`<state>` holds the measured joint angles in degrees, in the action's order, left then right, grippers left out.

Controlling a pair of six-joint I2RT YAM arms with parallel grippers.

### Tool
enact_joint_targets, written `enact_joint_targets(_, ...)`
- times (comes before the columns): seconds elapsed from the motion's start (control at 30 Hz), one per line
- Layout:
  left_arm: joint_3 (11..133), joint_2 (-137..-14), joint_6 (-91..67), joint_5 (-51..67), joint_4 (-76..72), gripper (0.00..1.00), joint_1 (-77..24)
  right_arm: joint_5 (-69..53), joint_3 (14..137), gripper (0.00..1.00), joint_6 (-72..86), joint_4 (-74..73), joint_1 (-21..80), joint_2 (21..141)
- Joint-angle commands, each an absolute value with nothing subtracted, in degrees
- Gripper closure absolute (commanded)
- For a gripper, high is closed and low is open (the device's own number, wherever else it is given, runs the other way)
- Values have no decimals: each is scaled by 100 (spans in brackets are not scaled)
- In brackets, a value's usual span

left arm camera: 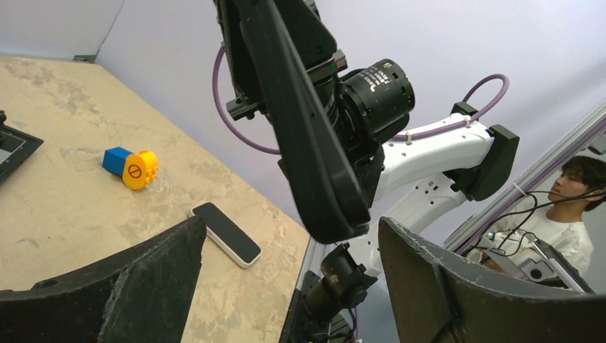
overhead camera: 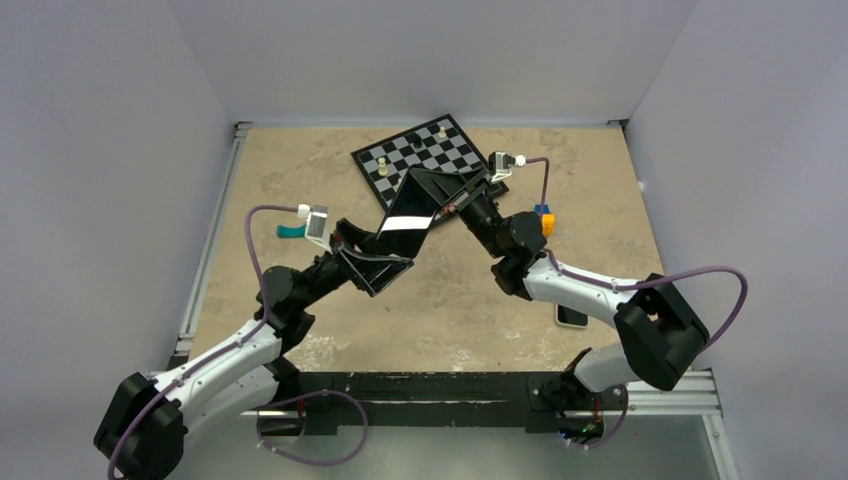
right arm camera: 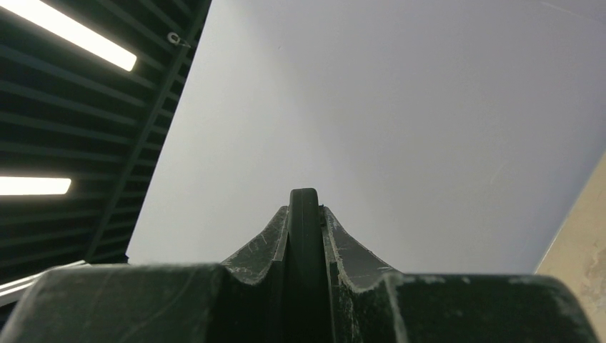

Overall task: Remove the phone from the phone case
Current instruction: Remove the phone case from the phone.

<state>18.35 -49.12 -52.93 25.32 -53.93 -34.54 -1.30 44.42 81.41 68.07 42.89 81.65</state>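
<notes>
**Tan surface: phone lies flat, case held in the air**

Pale walls close in a mottled tan surface [overhead camera: 300, 170]. On it sits a blue-and-orange block [left arm camera: 131, 166], whose orange face bears a circle crossed by a bar.

The phone [left arm camera: 225, 234] lies flat on the near side of the block, out of the case, with its black screen up and its white edge showing. Its long axis runs roughly in line with the block. From above, the right arm covers most of the phone and only one end shows.

The case [left arm camera: 307, 143] is off the surface, left of the block. The left wrist camera sees it edge-on as a steep black bar slanting down to the right. The right pincer [right arm camera: 305, 214] is clamped on the case, whose thin edge stands upright between the fingers. The left pincer [left arm camera: 291, 225] is spread wide, with the case over the gap between its fingers, and no contact can be made out.

White lettering on the right arm's black motor is too small to read. A chessboard [overhead camera: 430, 150] lies beyond the block and to its left, and the raised pincers hide its near corner.
</notes>
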Motion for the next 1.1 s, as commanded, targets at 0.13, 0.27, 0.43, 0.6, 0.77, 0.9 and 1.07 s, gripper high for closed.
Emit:
enact_joint_targets(0.13,2197,-4946,-5237,2326,-5534,20,-3437,-202,4573,100,8085,7114,4448,7837)
enact_joint_targets(0.27,2419,-5130,-5254,2387,-5217,55,-3434,-339,4641,100,7987,6968,4508,7778)
enact_joint_targets(0.43,2184,-4722,-5092,2252,-4839,89,-3366,-1536,4606,100,7123,5895,4350,7224)
enact_joint_targets(0.6,2148,-4302,-4879,2435,-4103,100,-3298,-2463,5441,100,5224,2731,4161,6644)
enact_joint_targets(0.77,2211,-4168,-4951,2938,-3897,100,-3220,-4324,6210,89,4230,1391,3854,6800)
enact_joint_targets(0.9,2472,-4245,-4882,3548,-3536,100,-3194,-5023,6564,92,3647,563,3775,6851)
enact_joint_targets(1.07,2634,-4367,-4965,3963,-3295,100,-3044,-5541,6726,100,3380,176,3767,7025)
